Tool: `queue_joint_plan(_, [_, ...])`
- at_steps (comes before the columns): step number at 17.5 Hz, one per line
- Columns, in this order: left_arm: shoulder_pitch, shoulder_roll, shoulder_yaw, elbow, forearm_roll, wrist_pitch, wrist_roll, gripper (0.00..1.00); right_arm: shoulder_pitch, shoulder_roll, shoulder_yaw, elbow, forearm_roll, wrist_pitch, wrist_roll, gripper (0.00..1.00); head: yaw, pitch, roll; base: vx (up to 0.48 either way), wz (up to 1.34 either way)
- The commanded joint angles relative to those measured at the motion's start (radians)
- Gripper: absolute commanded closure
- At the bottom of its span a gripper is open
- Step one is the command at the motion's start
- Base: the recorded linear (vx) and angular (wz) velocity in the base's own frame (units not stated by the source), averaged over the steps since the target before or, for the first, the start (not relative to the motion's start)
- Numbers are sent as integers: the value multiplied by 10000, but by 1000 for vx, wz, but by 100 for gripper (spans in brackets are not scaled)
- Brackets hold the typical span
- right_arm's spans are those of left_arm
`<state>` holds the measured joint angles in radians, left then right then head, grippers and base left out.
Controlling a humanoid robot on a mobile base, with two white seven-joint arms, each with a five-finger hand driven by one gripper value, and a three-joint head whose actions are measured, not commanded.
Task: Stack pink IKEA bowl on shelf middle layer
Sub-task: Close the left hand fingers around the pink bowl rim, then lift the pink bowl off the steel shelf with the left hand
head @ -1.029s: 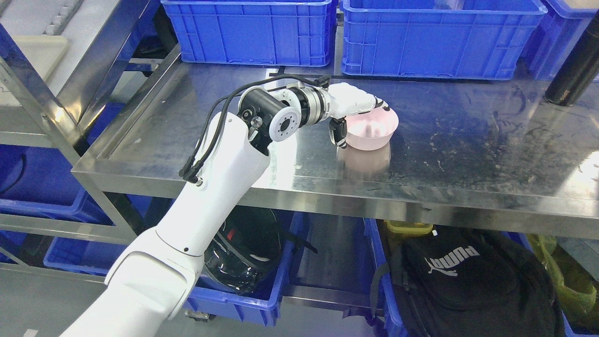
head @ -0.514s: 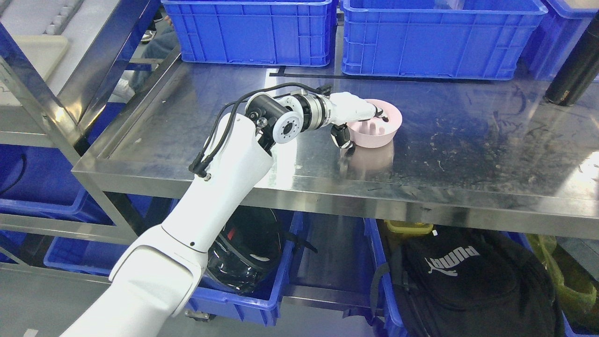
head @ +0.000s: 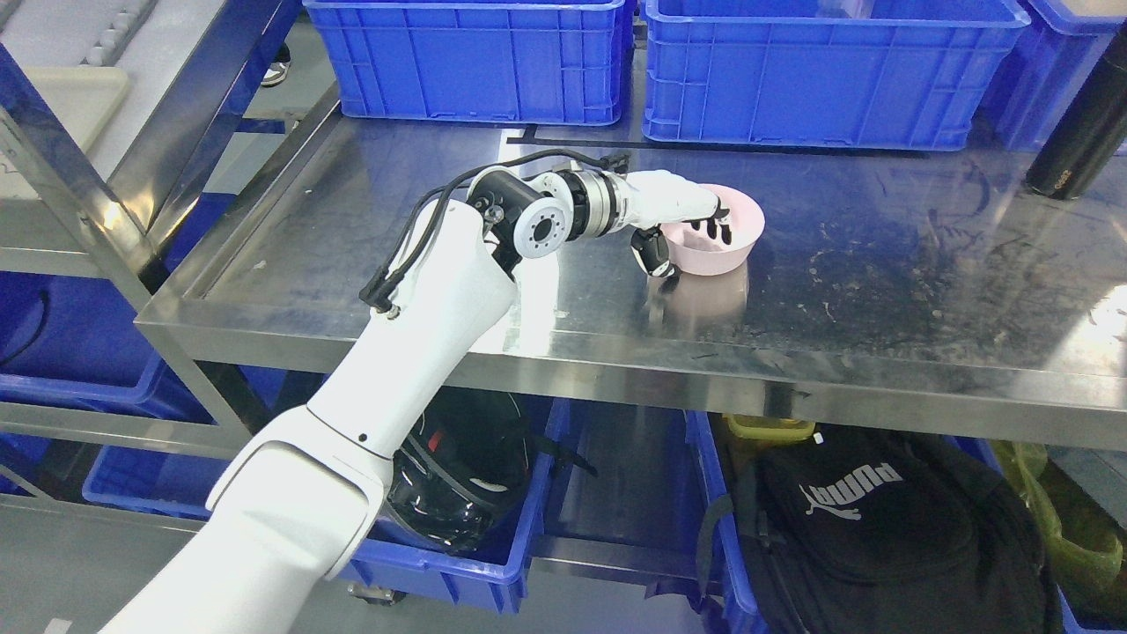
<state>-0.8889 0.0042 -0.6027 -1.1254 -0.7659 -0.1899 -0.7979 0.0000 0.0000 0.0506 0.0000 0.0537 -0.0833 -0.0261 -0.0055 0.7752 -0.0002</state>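
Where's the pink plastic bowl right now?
In the head view, the pink plastic bowl sits right of centre on the steel shelf, gripped at its left rim by the left hand, in front of the blue crates.

Pink bowl [head: 718, 242] x1. Blue crates on shelf: 2 full, e.g. [head: 467, 62], 3rd cut off at edge. Black backpack [head: 880, 528] x1. Helmet [head: 458, 480] x1. Robot hand [head: 673, 220] x1.

Steel shelf [head: 616, 352] w/ blue bins [head: 475, 62] behind, grey floor [head: 53, 563] below.
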Motion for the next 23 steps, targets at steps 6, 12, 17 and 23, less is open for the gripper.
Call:
queue_joint_plan(6, [-69,133,626,471,311,-111,-120,88,230,-175,0,-175,0,5,0,0,0,0,0,0,0])
queue_joint_plan(12, [-39,133,1991,-432,587,-157,-29,100,230,-175,0,-175,0,5,0,0,0,0,0,0,0])
queue_joint_plan(17, [650,133,2574,-2594,3404,-801,460,100,230,-175,0,-175,0,5,0,0,0,0,0,0,0])
queue_joint_plan(23, [2429,133,3465,-4036,3994,-2931,464,100,230,-175,0,-175,0,5,0,0,0,0,0,0,0])
